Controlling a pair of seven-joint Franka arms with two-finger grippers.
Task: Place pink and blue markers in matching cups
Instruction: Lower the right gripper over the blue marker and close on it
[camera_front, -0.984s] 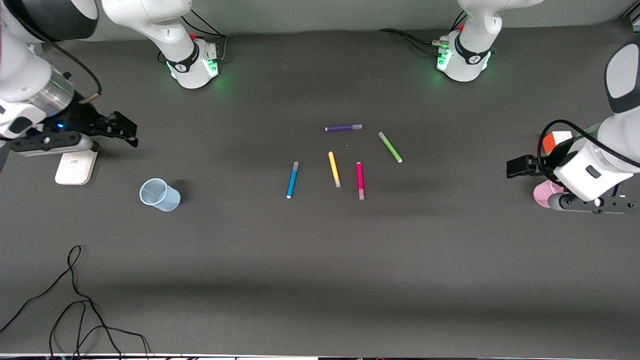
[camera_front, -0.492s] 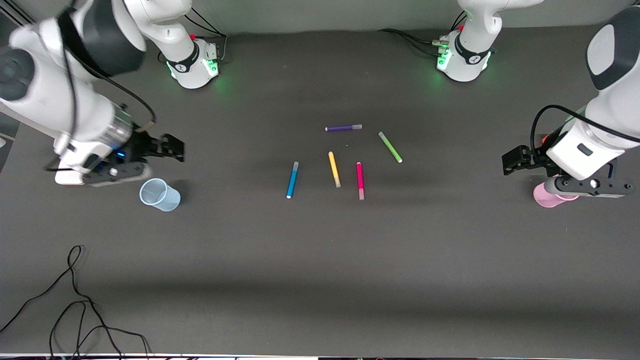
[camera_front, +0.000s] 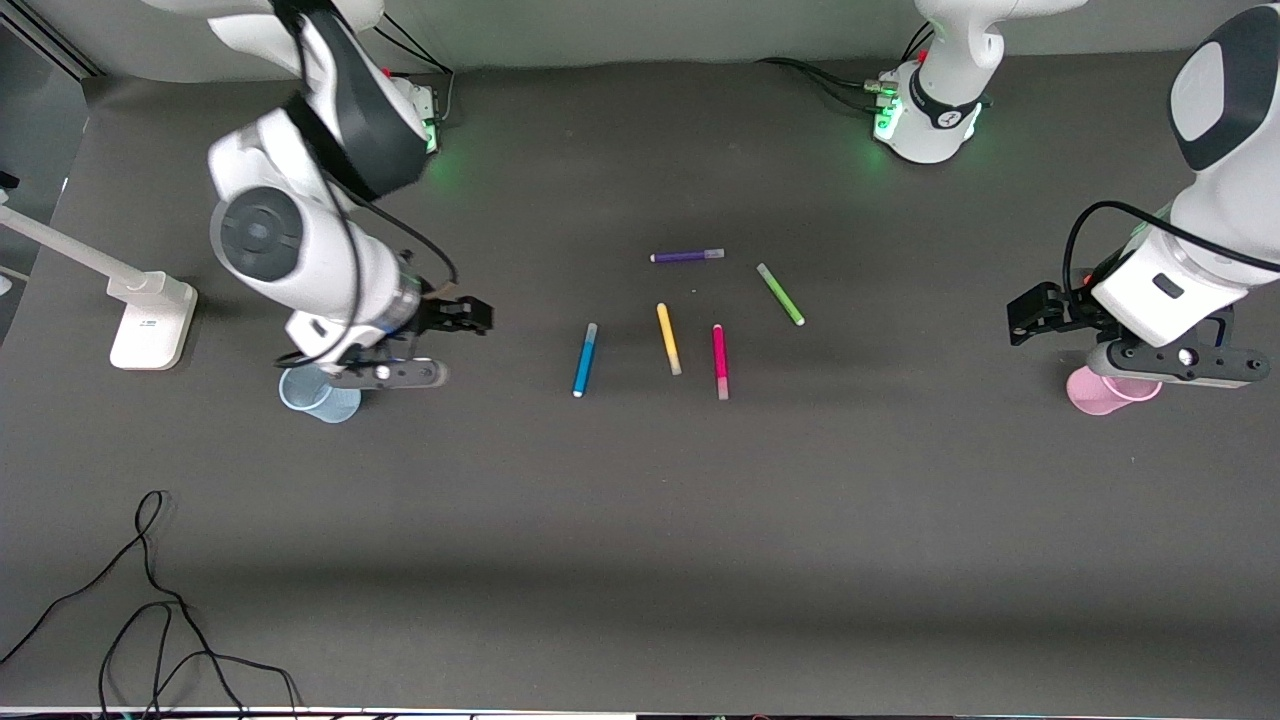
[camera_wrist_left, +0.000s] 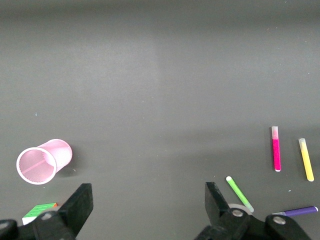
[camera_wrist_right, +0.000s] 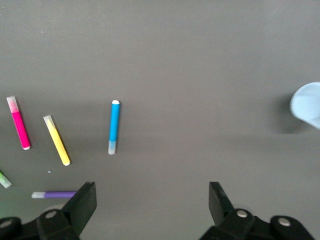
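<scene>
The blue marker and the pink marker lie flat mid-table with the yellow pen between them. The pale blue cup stands toward the right arm's end, partly hidden under that arm's hand. The pink cup lies toward the left arm's end, partly hidden under the left hand. My right gripper is open and empty, over the table between the blue cup and the blue marker. My left gripper is open and empty, over the table beside the pink cup.
A green pen and a purple pen lie farther from the front camera than the other pens. A white stand base sits at the right arm's end. A black cable lies near the front edge. A colour cube sits by the pink cup.
The right arm has swung from the table's end toward the markers and now covers part of the blue cup. The left arm has shifted slightly over the pink cup. The pens have not moved.
</scene>
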